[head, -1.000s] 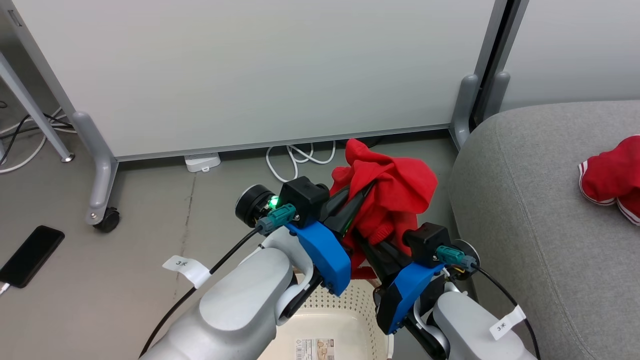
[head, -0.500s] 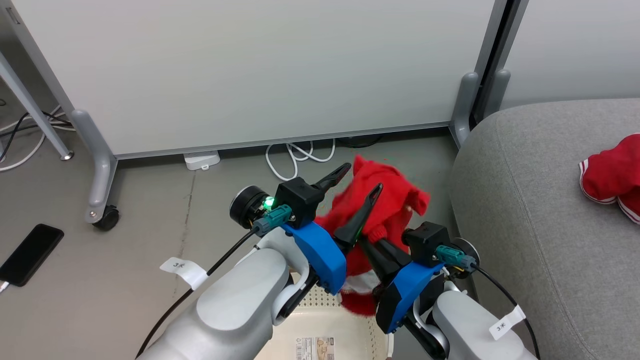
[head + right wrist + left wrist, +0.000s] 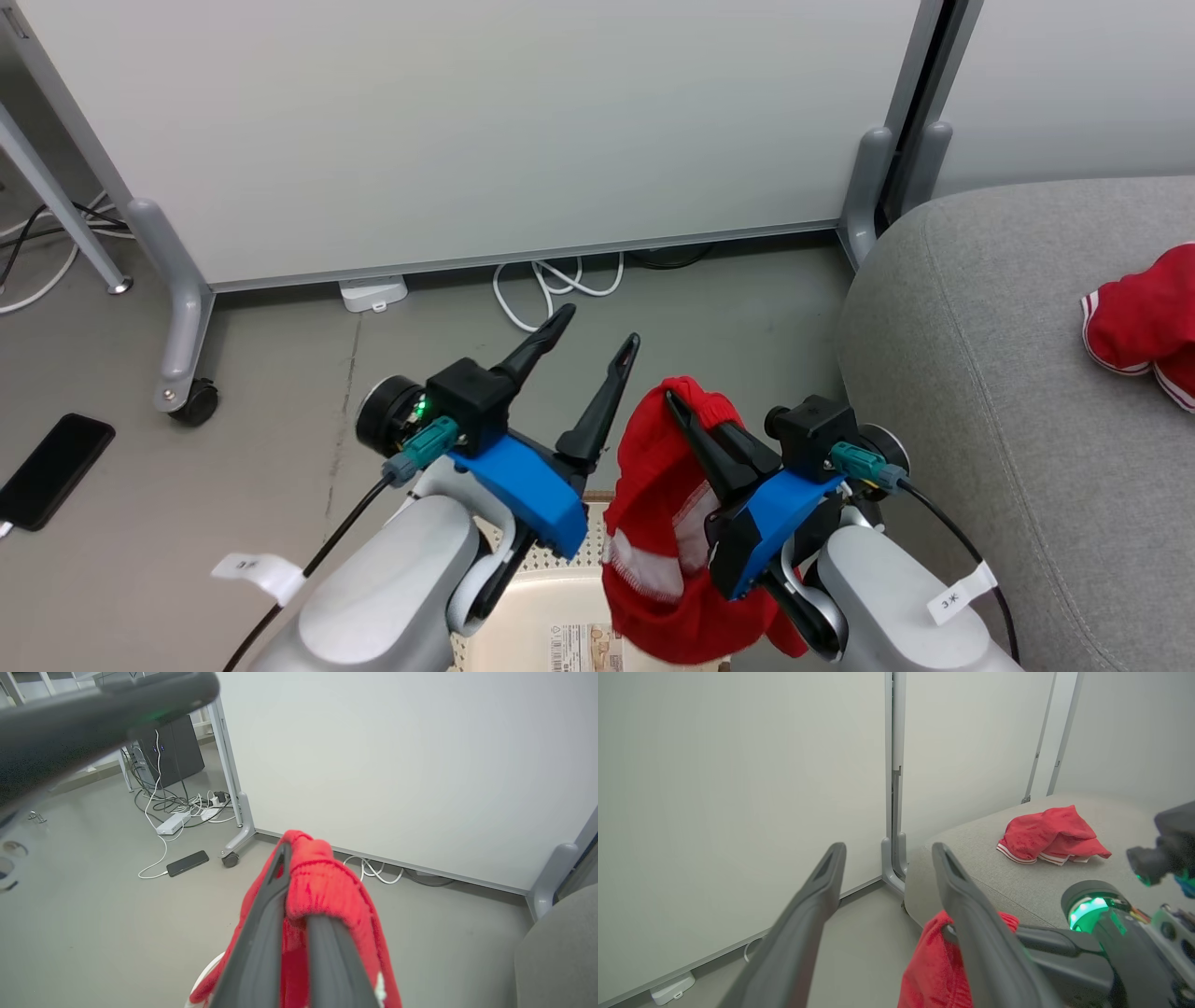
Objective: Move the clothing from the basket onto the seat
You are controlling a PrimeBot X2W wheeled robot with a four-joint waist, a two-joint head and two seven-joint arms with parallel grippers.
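Head view: both arms are raised above the cream basket (image 3: 579, 611), whose perforated wall shows between the two forearms.

Left tool (image 3: 600, 327): the fingers are spread apart with nothing between them, and they point up and away toward the white partition panel (image 3: 467, 140).

Right tool (image 3: 677, 403): the fingers are clenched on a fold of the red garment (image 3: 653, 523). The cloth caps the fingertips and hangs down beside the blue wrist housing, with its white-striped part low. The garment hangs over the basket. Whether its lower edge touches the basket cannot be told.

Right wrist view: the fabric is looped over one of the fingers (image 3: 261, 933), and the other lies pressed close beside it.

Left wrist view: the second red garment (image 3: 1050, 833) lies crumpled on the grey seat (image 3: 971, 858), its white-striped hem toward the camera. It is well apart from both tools.

Floor: a dark phone (image 3: 51, 457) lies at the far left near a partition caster. A coiled white cable (image 3: 551, 285) lies at the foot of the panel.
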